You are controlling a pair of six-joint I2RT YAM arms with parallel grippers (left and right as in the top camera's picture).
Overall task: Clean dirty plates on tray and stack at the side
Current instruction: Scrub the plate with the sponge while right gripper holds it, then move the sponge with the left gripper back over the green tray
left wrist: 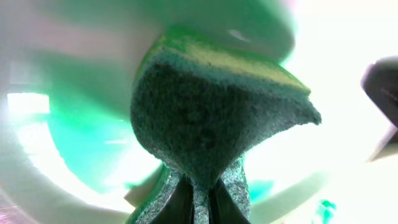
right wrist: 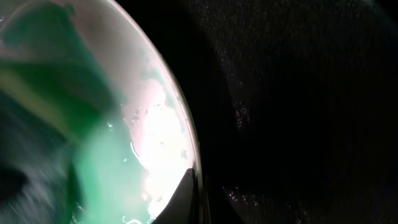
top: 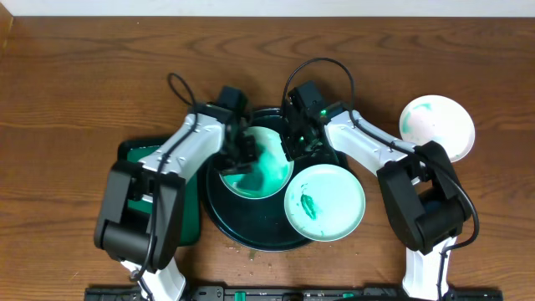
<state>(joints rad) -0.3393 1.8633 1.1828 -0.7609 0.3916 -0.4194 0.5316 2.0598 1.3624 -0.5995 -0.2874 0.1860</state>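
Observation:
The round black tray (top: 242,227) lies mid-table. On it a dirty plate (top: 266,171), wet with green smear, is pinched at its right rim by my right gripper (top: 294,147), which is shut on it. My left gripper (top: 240,159) is shut on a green-and-yellow sponge (left wrist: 211,118) pressed onto that plate (left wrist: 56,149). The right wrist view shows the plate rim (right wrist: 186,124) between the gripper (right wrist: 199,199) jaws over the dark tray (right wrist: 298,112). A second dirty plate (top: 324,202) with a small green smear overlaps the tray's front right. A third plate (top: 437,125) rests on the table at the far right.
A smaller green rectangular tray (top: 134,155) sits on the left, partly under my left arm. Both arms cross over the round tray from the front. Brown wooden table (top: 84,75) surrounds everything.

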